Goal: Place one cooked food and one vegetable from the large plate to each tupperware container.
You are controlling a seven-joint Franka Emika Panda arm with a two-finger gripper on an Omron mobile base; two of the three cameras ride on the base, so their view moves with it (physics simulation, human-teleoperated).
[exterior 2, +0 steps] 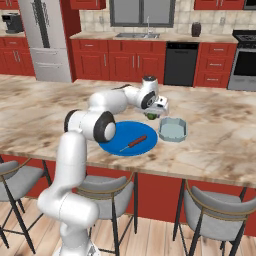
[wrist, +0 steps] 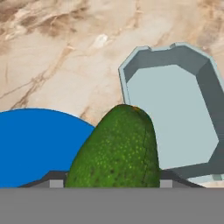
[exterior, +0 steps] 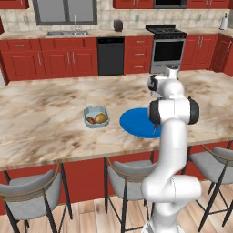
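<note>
While the gripper (exterior 2: 156, 112) pinches a green avocado (wrist: 117, 151) between its fingers, it hangs just short of the empty tub (wrist: 175, 111) ahead, blue plate (wrist: 37, 146) beneath and behind, likely carrying the vegetable over for a drop. A second tub (exterior: 96, 117) already holds food.

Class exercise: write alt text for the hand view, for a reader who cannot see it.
A green avocado sits gripped in the claw in the foreground, above a marbled counter. Beyond it to the right lies an empty pale grey-blue tupperware container; at lower left is part of the large blue plate.
</note>
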